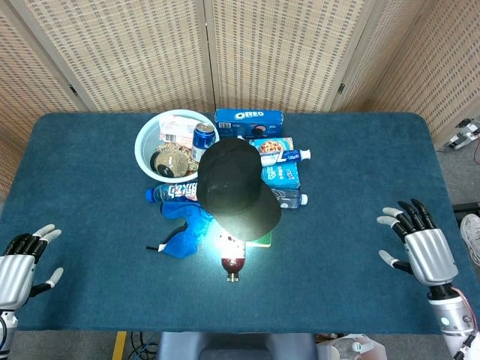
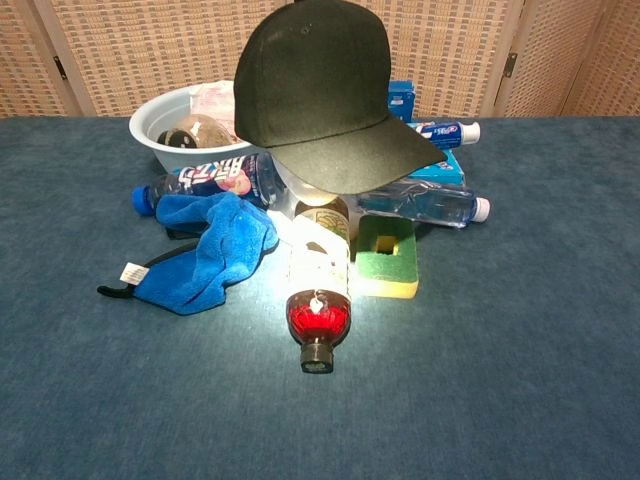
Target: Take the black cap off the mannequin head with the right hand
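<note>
Black cap [image 2: 318, 95] on mannequin head, brim toward robot, slightly right. Right robot hand [image 1: 421, 249] spread, empty, well apart.

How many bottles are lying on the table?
3, perhaps more hidden under the cap: a blue-capped bottle left of the cap, a clear bottle right of it, and a red-necked bottle in front.

The blue cookie box [image 1: 249, 120] at the back of the cluster reads "OREO" in white letters, while the print on the lying blue-labelled bottle [image 2: 205, 179] and the toothpaste tube [image 1: 289, 156] is too small to read.
</note>
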Controlling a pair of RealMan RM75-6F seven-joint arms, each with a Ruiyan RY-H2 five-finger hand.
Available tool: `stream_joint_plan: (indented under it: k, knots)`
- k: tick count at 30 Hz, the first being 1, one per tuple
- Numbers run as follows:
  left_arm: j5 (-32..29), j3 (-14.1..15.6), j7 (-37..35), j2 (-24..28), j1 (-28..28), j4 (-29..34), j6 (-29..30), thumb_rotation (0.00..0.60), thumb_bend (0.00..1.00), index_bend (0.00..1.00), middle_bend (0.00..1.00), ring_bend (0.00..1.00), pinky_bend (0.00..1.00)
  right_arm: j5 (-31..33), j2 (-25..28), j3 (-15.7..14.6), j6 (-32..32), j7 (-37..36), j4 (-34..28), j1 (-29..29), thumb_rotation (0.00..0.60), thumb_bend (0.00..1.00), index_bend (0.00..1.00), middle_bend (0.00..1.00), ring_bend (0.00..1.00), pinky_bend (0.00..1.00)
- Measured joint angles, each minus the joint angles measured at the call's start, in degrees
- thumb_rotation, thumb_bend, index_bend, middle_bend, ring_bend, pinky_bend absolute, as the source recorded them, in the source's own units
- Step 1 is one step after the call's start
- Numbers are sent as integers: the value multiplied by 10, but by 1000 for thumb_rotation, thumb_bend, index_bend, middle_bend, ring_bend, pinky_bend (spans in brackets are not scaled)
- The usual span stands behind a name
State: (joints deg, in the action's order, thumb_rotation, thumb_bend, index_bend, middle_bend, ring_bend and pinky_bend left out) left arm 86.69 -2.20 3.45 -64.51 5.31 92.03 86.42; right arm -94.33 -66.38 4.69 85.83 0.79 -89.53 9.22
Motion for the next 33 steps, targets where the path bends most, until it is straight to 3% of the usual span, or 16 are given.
stream_joint_plan:
  k: [8,18,33]
  knots:
    - [1,2,-2,1,-4,-1,3,600,228,243,168,209,148,-6,-18,19,-44,44,-29,49,600,11,351,223,14,1]
    - [-4,2,-4,8,-8,2,3,600,228,267,168,210,148,-2,-62,43,-91,93,-49,110,600,10,351,219,10,0]
    - [-12,0,-10,9,-2,-2,-15,600,228,274,168,211,148,3,-165,64,-106,132,-8,170,600,10,352,219,0,0]
